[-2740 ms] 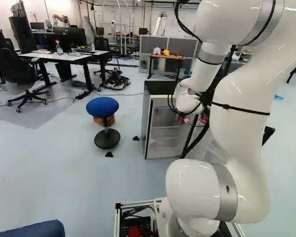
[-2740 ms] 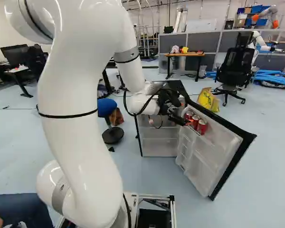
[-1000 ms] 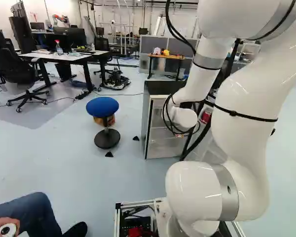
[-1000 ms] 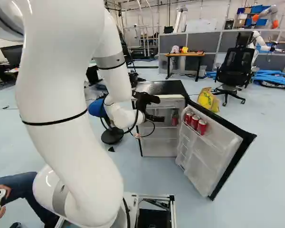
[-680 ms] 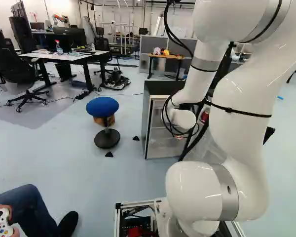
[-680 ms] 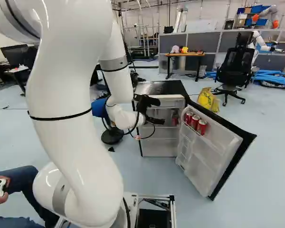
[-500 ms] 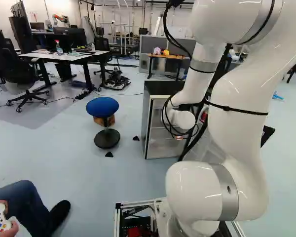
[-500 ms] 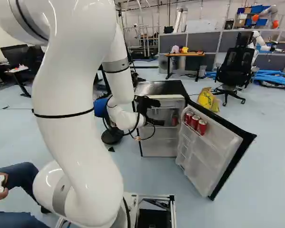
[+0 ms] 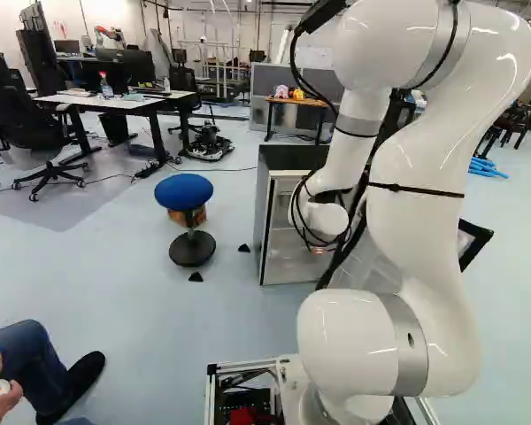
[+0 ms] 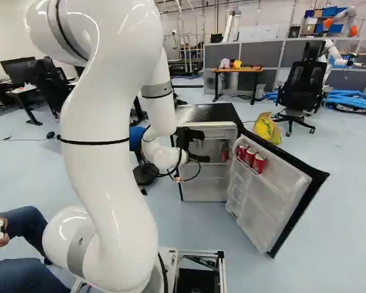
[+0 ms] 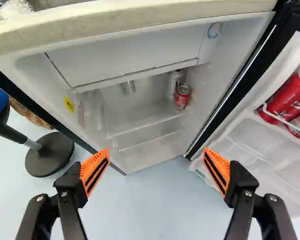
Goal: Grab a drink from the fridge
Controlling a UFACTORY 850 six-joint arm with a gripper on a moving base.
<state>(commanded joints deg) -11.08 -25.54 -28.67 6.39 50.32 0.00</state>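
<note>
Near the middle of the right base view, the black gripper (image 10: 206, 146) is released, its fingers spread wide before the open fridge (image 10: 207, 113). One red can (image 11: 182, 98) stands inside, ahead of it; three red cans (image 10: 250, 157) sit in the door, further right.

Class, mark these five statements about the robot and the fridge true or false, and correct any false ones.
1. The fridge stands with its door open. True.
2. The fingers are closed on a can. False: the fingers stand wide apart, gripping nothing.
3. A small red can is inside the fridge's main compartment. True.
4. The door rack holds just one can. False: three red cans stand in the door rack.
5. In the left base view, a blue stool stands left of the fridge. True.
</note>
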